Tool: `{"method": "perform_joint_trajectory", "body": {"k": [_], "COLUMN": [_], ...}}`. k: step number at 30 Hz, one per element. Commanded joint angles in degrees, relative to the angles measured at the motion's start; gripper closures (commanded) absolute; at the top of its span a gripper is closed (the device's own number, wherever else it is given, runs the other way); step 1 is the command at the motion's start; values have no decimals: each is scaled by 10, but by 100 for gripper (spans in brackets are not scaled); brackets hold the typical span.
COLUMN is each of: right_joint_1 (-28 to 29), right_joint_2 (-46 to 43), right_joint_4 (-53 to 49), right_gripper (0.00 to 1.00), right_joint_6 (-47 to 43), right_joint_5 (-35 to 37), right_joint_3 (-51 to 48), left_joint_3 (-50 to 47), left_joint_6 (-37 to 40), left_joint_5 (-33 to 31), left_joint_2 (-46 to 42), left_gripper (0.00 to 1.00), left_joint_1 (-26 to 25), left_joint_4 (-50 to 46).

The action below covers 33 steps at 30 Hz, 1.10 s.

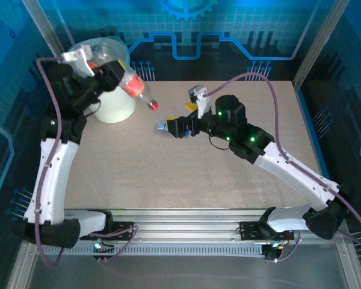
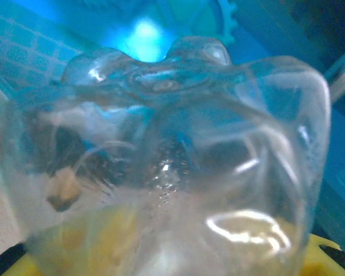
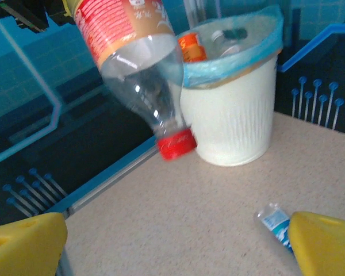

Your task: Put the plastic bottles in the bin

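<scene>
Left pincer [image 1: 112, 74]: clamped on the base end of a clear bottle [image 1: 134, 87] with a red label. The bottle hangs in the air off the pincer, so I read the hold as firm.
Bottle attitude: tilted, with the red cap [image 3: 176, 144] lowest and pointing away from the pincer toward the table's middle. I judge the base-end grip gives the jaws a wide body to bite on and leaves the neck free.
Left wrist view: the bottle's moulded base sits right against the lens, blurred. I cannot see the fingers past it.
Bin [image 1: 115, 107]: just beside and below the left pincer, at the far left of the table [image 1: 186, 180]. The pincer appears to be over the rim, but the cap end overhangs bare table outside it.
Bag: pale blue liner [image 3: 233, 64] folded over the rim, likely to hold the load together.
Already in bin: an orange-labelled bottle [image 3: 191, 47] and at least one clear one beside it show above the rim.
Right pincer [image 1: 170, 127]: jaws wide apart and holding nothing, with yellow fingers [image 3: 26, 244] high over the table.
Below right pincer: a small blue-and-clear scrap [image 3: 274, 221] lies flat well below the fingers. I cannot tell what it is.
Judgement: carry stage. I would swing the cap end over the opening before letting go, or the bottle could strike the rim and roll off.
</scene>
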Motion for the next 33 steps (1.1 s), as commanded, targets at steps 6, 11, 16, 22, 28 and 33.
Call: {"method": "perform_joint_trajectory", "body": {"k": [6,11,16,22,28,33], "right_joint_1": [2,-3,-10,-19,-24,-25], "right_joint_2": [119,181,223,254,273,278], "right_joint_4": [-66,-103,-127,-141,-155,-159], "right_gripper": [0,0,0,0,0,0], "right_joint_6": [-31,-42,-46,-32,-27,-26], "right_joint_5": [-10,-37,-63,-89,-100,-105], "right_joint_3": [177,258,309,338,362,370], "left_joint_3": [158,268,380,439,448,447], "left_joint_6": [-46,-57,-83,-91,-93,-85], "left_joint_5": [-52,-77,-68,-73,-67,-68], "left_joint_2": [167,285,391,459,480,475], "left_gripper": [61,60,59,55,31,13], "left_joint_1": [101,135,163,175,179,182], "left_joint_4": [42,32,2,-5,-21,-32]}}
